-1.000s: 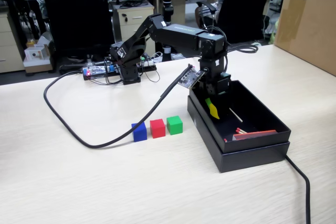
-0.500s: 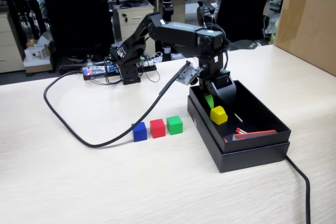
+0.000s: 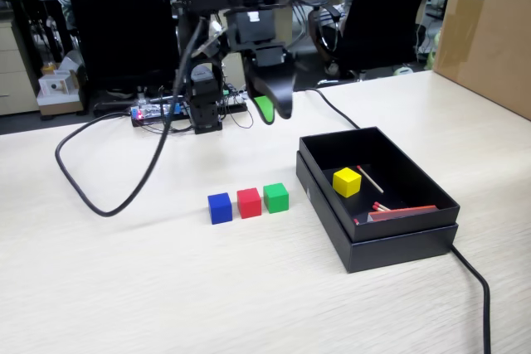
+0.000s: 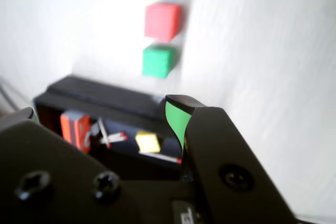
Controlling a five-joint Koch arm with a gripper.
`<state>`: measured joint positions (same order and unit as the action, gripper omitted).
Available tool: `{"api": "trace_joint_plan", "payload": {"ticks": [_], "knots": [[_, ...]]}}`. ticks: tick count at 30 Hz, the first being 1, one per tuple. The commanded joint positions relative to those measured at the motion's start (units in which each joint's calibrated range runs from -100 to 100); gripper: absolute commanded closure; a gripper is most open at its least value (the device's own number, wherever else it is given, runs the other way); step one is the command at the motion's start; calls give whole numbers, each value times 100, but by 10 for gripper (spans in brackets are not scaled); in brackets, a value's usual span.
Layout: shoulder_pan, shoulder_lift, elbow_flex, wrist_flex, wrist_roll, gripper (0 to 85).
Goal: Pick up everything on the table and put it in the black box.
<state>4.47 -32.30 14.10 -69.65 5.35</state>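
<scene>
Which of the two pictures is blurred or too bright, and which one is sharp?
Wrist view: soft focus, table washed out almost white, green cube blurred. Fixed view: sharp, even light, only faint shadows beside the cubes; gripper slightly smeared.

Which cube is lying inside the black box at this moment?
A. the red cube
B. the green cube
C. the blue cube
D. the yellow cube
D. The yellow cube rests on the floor of the black box, while the blue cube, red cube and green cube stand in a row on the table outside it.
</scene>
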Motion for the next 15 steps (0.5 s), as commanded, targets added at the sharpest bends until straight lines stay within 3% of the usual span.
{"api": "trace_joint_plan", "payload": {"ticks": [1, 15], "knots": [[-195, -941, -313, 559, -161, 364], [-430, -3718, -3931, 1993, -249, 363]]}}
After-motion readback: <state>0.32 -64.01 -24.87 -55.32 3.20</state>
